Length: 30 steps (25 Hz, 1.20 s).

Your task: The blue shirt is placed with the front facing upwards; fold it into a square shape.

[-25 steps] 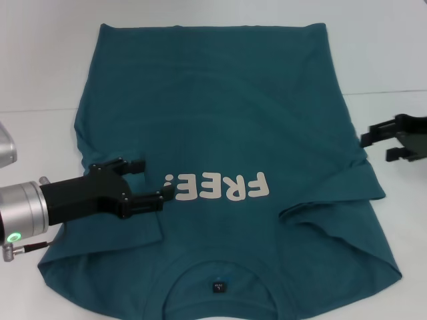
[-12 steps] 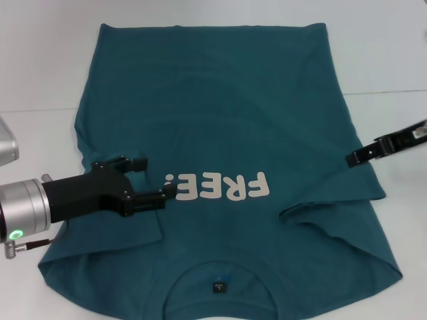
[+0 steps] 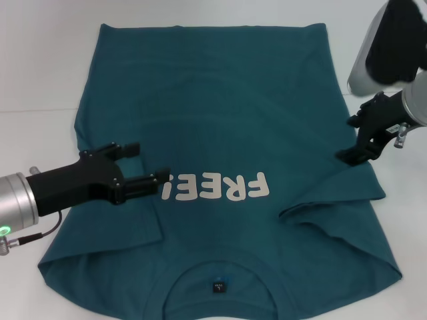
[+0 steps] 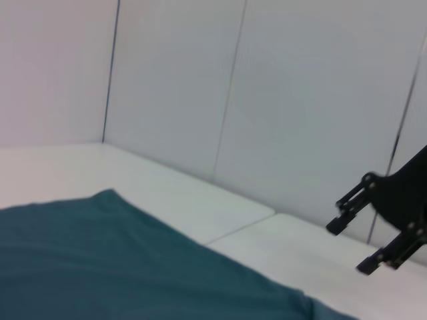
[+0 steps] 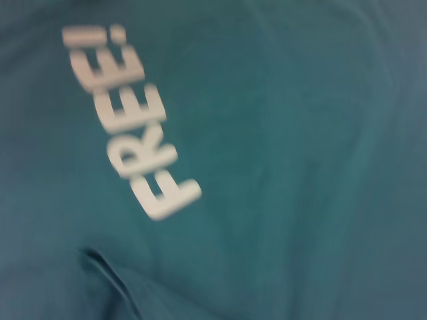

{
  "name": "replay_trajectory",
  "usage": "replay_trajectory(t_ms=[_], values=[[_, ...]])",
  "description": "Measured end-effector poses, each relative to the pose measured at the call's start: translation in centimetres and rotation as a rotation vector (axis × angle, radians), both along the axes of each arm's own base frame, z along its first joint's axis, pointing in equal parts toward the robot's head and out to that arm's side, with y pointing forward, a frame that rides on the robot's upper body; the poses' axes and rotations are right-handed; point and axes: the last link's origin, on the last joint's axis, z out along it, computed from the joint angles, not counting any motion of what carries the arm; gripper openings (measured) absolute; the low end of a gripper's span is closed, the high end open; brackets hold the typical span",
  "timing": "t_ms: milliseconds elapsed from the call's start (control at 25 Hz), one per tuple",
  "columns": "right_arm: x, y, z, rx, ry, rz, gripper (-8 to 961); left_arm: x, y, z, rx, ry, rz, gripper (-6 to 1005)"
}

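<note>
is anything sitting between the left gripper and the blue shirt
Nothing visible. The left gripper, jaws open, is directly over the blue shirt beside the white lettering, with only bare fabric under it. The right gripper is at the shirt's right edge.

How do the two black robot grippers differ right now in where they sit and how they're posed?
The left gripper hovers nearly level well over the large dark teal-blue T-shirt, fingers open, tips beside the white lettering. The right gripper hangs tilted downward at the shirt's right edge, near the sleeve. Both are black and hold no cloth.
</note>
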Motion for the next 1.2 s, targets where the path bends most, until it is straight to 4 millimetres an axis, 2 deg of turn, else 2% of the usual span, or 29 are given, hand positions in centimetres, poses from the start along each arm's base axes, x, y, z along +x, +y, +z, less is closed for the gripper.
replay_trajectory(t_ms=[80, 400, 520, 1200], values=[[0.4, 0.1, -0.3, -0.011, -0.076, 0.083, 719, 0.2, -0.1, 0.1, 0.006, -0.015, -0.012, 907], [2.0, -1.0, -2.3, -0.102, -0.176, 0.198, 718, -0.2, -0.4, -0.2, -0.002, -0.031, 0.001, 906], [1.9, -1.5, -3.6, -0.152, -0.173, 0.206, 719, -0.3, -0.5, -0.4, -0.001, -0.024, 0.003, 905], [2.6, -2.2, -6.8, -0.21, -0.22, 0.213, 718, -0.6, -0.6, -0.9, 0.001, -0.02, 0.007, 906]])
